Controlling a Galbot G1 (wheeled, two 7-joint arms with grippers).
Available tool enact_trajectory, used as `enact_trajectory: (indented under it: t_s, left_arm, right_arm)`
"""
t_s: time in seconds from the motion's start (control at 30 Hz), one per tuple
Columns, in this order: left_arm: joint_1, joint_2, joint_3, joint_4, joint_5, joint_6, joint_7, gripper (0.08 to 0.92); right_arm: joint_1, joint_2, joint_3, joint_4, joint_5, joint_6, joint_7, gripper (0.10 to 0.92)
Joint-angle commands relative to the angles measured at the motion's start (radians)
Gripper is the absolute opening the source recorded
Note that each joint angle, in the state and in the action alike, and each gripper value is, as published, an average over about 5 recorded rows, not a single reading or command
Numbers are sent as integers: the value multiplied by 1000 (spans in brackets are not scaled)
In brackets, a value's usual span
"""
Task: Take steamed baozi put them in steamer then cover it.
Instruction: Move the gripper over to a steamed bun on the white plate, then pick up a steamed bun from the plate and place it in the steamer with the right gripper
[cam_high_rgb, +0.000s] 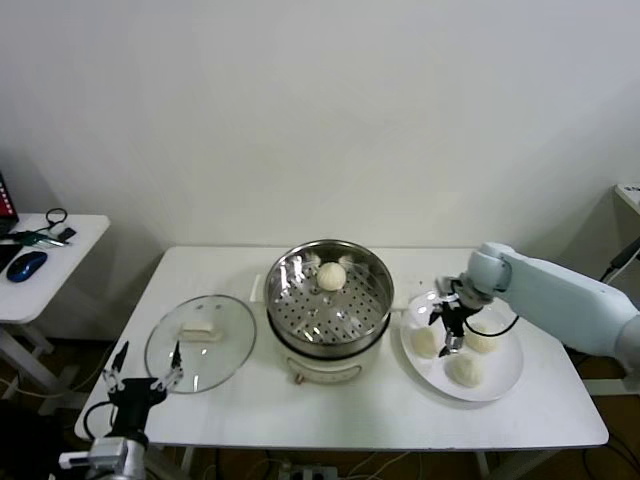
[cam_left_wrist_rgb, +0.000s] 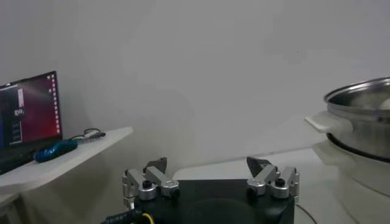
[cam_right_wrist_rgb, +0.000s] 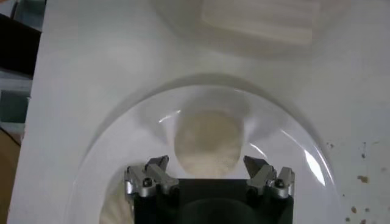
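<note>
Three steamed baozi (cam_high_rgb: 466, 369) crowd the plate (cam_high_rgb: 505, 382) under the spread right gripper (cam_high_rgb: 447, 330); left gripper (cam_high_rgb: 143, 372) spread by the table edge (cam_high_rgb: 300, 437)

The steamer (cam_high_rgb: 328, 305) is shiny silver steel with a dotted pattern of holes across its floor, on a white base. One pale cream baozi (cam_high_rgb: 332, 276) lies inside; three more cream ones sit on the white plate (cam_high_rgb: 500, 382) to the right. The cover (cam_high_rgb: 200, 343) is clear glass with a cream handle. The tabletop (cam_high_rgb: 260, 412) is white.
</note>
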Motion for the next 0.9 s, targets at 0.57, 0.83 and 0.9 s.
enact_trajectory:
  t_s: [0.57, 0.83, 0.9]
  left_arm:
    - [9, -6, -2, -3, -2, 1, -4, 823]
    - [10, -7, 2, -6, 0, 7, -4, 823]
    - [9, -8, 6, -9, 2, 11, -4, 823]
  right_arm:
    - [-17, 31, 20, -46, 11, 0, -2, 707]
    - [150, -38, -47, 11, 105, -3, -2, 696]
    - [227, -53, -89, 22, 147, -2, -4, 696]
